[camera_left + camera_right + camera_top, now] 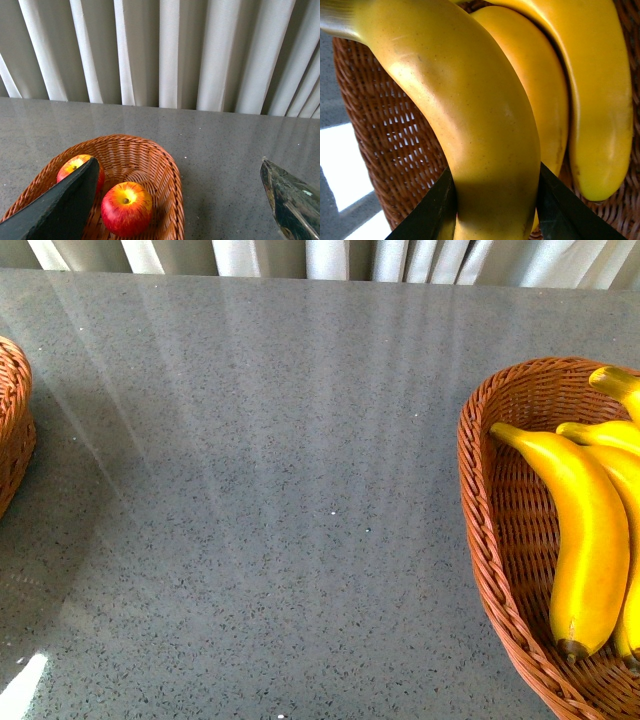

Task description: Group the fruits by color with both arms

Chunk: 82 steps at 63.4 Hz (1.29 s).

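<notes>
Two apples [127, 208] lie in the left basket [165, 170] under the spread, empty left gripper [180, 200]. Right gripper [492, 205] pinches a banana [470, 125] inside the right basket [490, 520], apparently mid-placement; next it should release and lift clear.

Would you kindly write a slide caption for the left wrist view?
Two red apples in a wicker basket on the grey table, seen between the open left gripper fingers.

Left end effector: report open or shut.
Open. The left end effector has fingers spread wide apart, nothing between them; apples lie below.
</notes>
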Available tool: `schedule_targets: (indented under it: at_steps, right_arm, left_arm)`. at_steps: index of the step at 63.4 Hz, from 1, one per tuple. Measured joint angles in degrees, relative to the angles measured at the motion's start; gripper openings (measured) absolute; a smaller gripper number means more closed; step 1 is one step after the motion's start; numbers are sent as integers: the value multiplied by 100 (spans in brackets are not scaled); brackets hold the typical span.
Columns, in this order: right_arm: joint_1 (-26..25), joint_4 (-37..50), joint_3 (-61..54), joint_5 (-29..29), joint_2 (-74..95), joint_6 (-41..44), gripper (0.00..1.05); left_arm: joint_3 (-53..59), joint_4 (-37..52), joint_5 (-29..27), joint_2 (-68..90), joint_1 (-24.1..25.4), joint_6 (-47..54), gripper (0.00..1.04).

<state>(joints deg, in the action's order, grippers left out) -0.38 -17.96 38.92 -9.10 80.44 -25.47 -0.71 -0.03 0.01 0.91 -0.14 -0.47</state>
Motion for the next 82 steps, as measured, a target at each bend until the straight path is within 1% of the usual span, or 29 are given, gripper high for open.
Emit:
schedule_targets:
  at_steps: [5, 15, 17, 18, 20, 24, 25, 30, 34, 36, 40, 44, 48, 82]
  right_arm:
    - [-92, 166, -11, -79, 37, 151, 34]
    - [-114, 531, -63, -289, 251, 402, 34]
    - [-114, 610, -94, -328, 299, 446, 37]
    - [-114, 654, -116, -376, 326, 472, 41]
    - [-114, 688, -131, -413, 341, 492, 43]
    - [-149, 868, -192, -492, 400, 684, 58]
    - [-192, 887, -192, -564, 404, 752, 64]
    - [-389, 918, -203, -815, 343, 977, 82]
    - [-501, 1003, -295, -920, 197, 1080, 92]
    - [-564, 984, -354, -1106, 85, 1095, 96]
    - [-748, 1126, -715, -1478, -490, 1248, 95]
    - [-984, 1248, -1060, -1996, -1102, 1314, 96]
    - [-1113, 1316, -1239, -2199, -1495, 1366, 96]
    - [-1167, 1342, -1281, -2227, -1633, 1462, 96]
  left_arm:
    - [0, 0, -2, 0, 0, 0, 96]
    - [0, 0, 0, 0, 0, 0, 96]
    - [0, 0, -2, 0, 0, 0, 96]
    - [0, 0, 0, 0, 0, 0, 96]
    - [0, 0, -2, 0, 0, 0, 96]
    - [0, 0, -2, 0, 0, 0, 96]
    - [0, 0, 0, 0, 0, 0, 96]
    - [0, 0, -2, 0, 0, 0, 96]
    - [0, 0, 0, 0, 0, 0, 96]
    - [0, 0, -2, 0, 0, 0, 96]
    - [0, 0, 0, 0, 0, 0, 96]
    - [0, 0, 0, 0, 0, 0, 96]
    - [0, 0, -2, 0, 0, 0, 96]
    - [0, 0, -2, 0, 0, 0, 96]
